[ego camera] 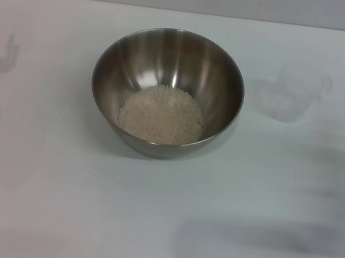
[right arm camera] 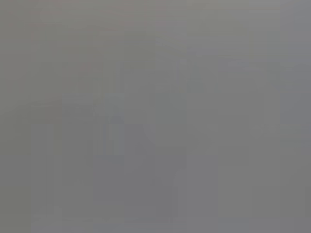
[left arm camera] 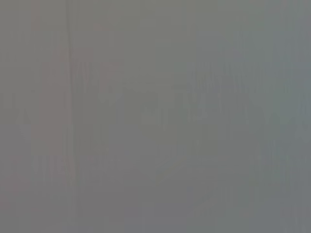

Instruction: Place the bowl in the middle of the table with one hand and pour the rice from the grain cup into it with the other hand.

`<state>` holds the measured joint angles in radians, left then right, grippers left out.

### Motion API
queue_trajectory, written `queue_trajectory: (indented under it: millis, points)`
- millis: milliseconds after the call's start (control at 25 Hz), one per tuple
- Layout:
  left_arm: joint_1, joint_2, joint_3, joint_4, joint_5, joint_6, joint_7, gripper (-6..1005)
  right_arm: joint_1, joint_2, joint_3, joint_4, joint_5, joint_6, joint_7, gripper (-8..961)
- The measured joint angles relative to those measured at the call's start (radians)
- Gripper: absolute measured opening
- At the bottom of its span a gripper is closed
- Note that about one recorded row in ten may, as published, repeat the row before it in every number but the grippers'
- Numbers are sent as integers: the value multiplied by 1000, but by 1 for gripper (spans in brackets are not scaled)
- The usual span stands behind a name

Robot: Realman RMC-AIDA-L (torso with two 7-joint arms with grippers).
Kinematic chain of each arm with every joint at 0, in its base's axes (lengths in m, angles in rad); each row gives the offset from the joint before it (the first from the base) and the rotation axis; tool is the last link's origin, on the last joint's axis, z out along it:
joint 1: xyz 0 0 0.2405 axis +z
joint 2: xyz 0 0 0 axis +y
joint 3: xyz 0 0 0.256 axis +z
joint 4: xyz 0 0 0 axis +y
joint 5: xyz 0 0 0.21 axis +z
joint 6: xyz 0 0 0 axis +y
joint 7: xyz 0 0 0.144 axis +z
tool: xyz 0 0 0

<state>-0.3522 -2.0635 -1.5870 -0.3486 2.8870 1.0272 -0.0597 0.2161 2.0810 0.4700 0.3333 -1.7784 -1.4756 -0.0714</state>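
1. table (ego camera: 36,200): white matte top, fills nearly the whole head view; a grey strip runs along its far edge.
2. bowl (ego camera: 113,70): big steel mixing bowl, upright, standing on the table about mid-width and a bit toward the far side. Shiny inside with vertical light streaks on the far wall.
3. rice (ego camera: 162,113): pale beige grain heap lying in the bottom of the bowl, covering the floor and piled slightly against the near wall. No grains visible on the table around the bowl.
4. grain cup (ego camera: 293,93): small clear cup, faint against the white, on the table to the robot's right of the bowl, well apart from it, level with the bowl's far half. Looks upright; contents cannot be made out, and its handle and lip are too faint to place.
5. Left gripper, right gripper: neither shows in the head view, and both wrist views are flat grey with nothing readable, so whether either holds anything cannot be told; both are part open.
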Motion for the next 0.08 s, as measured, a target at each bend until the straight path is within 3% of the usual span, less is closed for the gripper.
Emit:
queue_trajectory:
  millis: [80]
  points:
    - [10,0,0,1,0,0,2,573,-13,0,0,-7,0,-29,3,345]
